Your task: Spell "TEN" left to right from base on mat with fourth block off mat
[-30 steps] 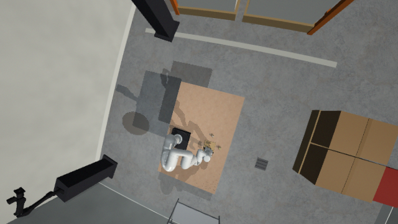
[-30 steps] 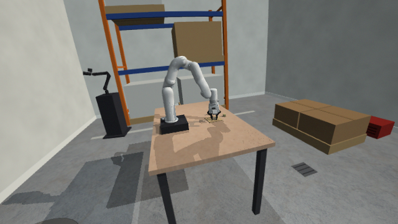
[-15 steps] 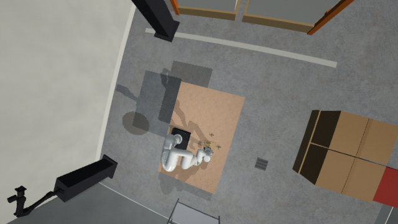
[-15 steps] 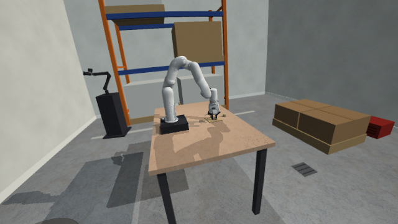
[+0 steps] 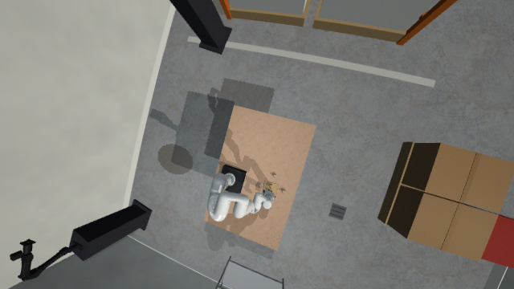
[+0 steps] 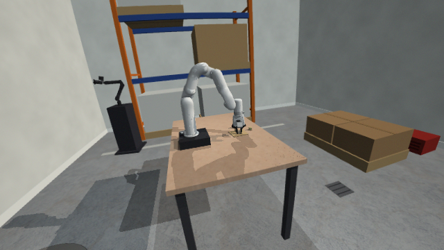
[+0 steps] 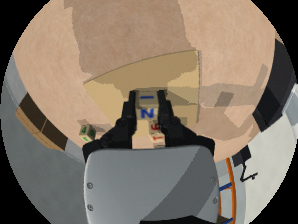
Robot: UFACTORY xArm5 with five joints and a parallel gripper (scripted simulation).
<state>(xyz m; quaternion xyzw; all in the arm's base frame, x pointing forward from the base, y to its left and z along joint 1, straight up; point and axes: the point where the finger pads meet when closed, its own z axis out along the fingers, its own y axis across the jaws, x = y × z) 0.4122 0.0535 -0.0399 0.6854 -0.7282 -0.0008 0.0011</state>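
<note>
From where I stood, the pincer (image 5: 269,194) (image 6: 238,132) (image 7: 146,99) pointed down over the yellowish mat (image 5: 273,184) (image 6: 245,134) (image 7: 186,95), and it was closed on a block with blue markings (image 6: 238,132) (image 7: 147,113). One of that block's faces showed a blue N, and the face next to it carried a single blue bar. Whether its underside touched the mat, I couldn't tell.

Close by, past the gripped block in the wrist view, was a block with red markings (image 5: 274,174) (image 7: 156,135), partly hidden by the pincer. From above it lay just off the mat's edge. One of its red marks looked like a T.

A green-lettered block (image 5: 283,190) (image 6: 250,128) (image 7: 87,132) sat apart from those two, on the counter (image 5: 273,136) (image 6: 222,163) (image 7: 42,45) near the mat, on the side away from the robot's base (image 5: 241,172) (image 6: 205,142) (image 7: 272,95). Its letters were too small for me to read surely. No row of three stood on the mat, so the word wasn't spelled.

The white arm (image 5: 233,197) (image 6: 222,87) rose from its black base, bent over at the top and came down to the pincer. Farther out, brown cartons (image 5: 450,197) (image 6: 361,133) were stacked on the floor, and a tall rack (image 6: 252,69) with orange posts stood behind the counter.
</note>
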